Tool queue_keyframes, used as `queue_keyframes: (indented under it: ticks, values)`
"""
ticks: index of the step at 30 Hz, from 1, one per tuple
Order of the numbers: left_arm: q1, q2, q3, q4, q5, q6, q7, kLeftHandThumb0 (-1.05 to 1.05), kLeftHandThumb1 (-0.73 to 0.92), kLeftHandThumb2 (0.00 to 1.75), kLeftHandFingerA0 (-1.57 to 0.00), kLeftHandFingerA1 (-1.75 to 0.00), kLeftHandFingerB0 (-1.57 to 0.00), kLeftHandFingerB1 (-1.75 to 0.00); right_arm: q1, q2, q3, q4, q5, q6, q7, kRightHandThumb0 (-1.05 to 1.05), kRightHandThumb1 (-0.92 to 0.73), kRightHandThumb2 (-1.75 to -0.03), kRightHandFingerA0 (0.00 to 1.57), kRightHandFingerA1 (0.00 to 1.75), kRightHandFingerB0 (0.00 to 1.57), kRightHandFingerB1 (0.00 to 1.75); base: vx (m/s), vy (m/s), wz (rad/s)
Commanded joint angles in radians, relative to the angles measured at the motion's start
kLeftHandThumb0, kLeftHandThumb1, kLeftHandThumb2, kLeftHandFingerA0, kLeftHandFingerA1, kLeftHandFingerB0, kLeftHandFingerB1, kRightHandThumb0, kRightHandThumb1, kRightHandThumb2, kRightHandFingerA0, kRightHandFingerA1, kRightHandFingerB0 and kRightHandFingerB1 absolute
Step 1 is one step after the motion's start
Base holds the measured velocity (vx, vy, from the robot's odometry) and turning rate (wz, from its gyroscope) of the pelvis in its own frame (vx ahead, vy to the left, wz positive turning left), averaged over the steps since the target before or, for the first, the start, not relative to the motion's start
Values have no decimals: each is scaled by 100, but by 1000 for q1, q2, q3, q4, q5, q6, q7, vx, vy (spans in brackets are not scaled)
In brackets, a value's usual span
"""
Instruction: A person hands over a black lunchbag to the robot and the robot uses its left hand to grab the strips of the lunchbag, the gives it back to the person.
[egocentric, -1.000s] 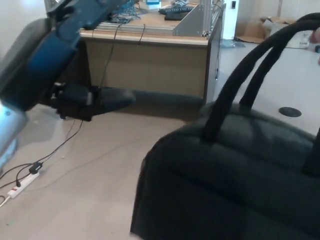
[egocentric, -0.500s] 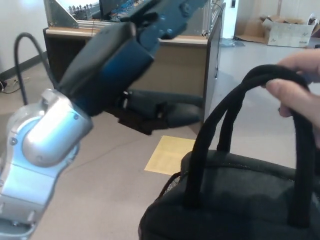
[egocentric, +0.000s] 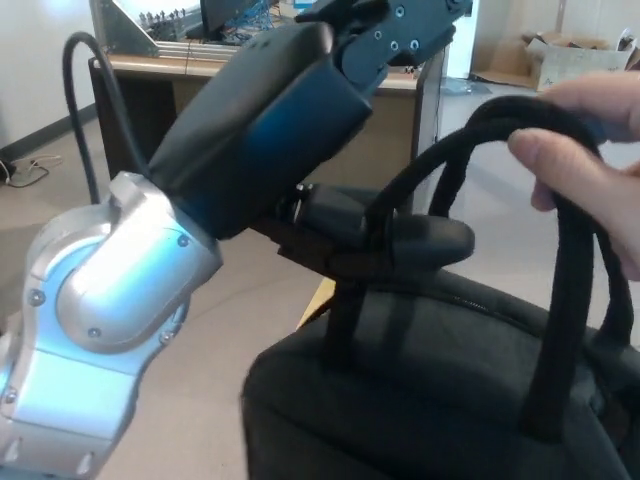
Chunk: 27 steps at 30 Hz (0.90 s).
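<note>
The black lunchbag (egocentric: 440, 400) fills the lower right of the head view. Its two straps (egocentric: 440, 160) rise in an arch and are held up at the top by a person's hand (egocentric: 590, 140). My left arm reaches across from the lower left, and my left hand (egocentric: 400, 235) slants upward at the near strap. Its black fingers (egocentric: 440, 238) are stretched out above that strap and only the thumb passes behind it, inside the loop, not closed around it. My right hand does not show.
A wooden desk (egocentric: 400, 140) with metal frames and cables on top stands behind the bag. A cardboard box (egocentric: 560, 55) sits on the floor at the far right. A yellow sheet (egocentric: 318, 300) lies on the floor under my hand.
My left arm has swung right and my thumb has gone from beside the bag into the strap loop. The person has brought the bag closer and shifted it left.
</note>
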Motion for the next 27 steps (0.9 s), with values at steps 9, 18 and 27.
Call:
queue_keyframes:
  ticks: [9,18,27]
  values:
    - [74,-63,-167,67,212,48,52,-76,45,81,0,-5,0,0,17,3,-2,0,4,-26,-8,-53,-65,-60,49,42,44,39,0,0,0]
    - [72,-133,-257,218,374,96,121,-59,39,73,0,-14,0,-8,26,8,12,4,-5,-63,-7,-51,-66,-60,51,44,44,40,0,0,0]
    - [64,-252,-288,462,469,-44,388,-47,41,65,-20,-40,-11,-34,12,12,13,0,1,-33,1,-51,-66,-59,51,43,45,39,0,0,0]
